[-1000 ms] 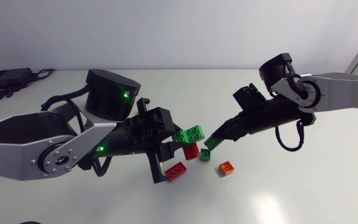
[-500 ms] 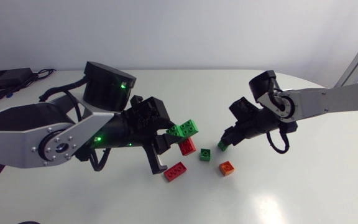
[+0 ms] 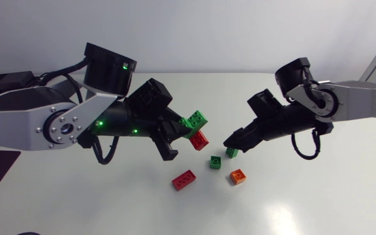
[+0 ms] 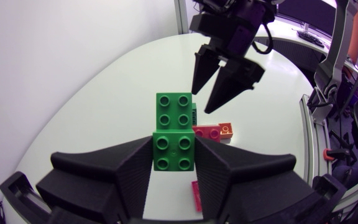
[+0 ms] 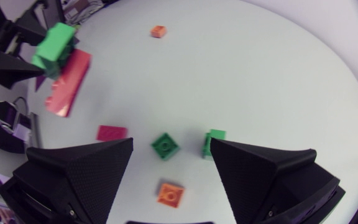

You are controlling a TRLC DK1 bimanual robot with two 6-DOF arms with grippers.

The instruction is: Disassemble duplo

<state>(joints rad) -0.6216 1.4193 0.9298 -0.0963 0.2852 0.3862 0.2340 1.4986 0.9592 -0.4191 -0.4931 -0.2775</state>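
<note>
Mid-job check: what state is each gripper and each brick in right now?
left gripper: shut on the duplo stack, raised off the table.
duplo stack: two green bricks and a red one joined, held in the air.
right gripper: open, empty.
red brick: loose, flat on the table.
orange brick: loose, underside up.
green brick: loose, underside up.
second green brick: loose, beside the right gripper's fingertips.

A narrow gap lies open between our left gripper (image 4: 174, 163), clamped on the green-and-red stack (image 3: 196, 124), and our spread right gripper (image 3: 229, 145). A red brick (image 3: 185, 179), green brick (image 3: 215, 161) and orange brick (image 3: 238, 176) clutter the table (image 3: 305, 202) nearby.
</note>
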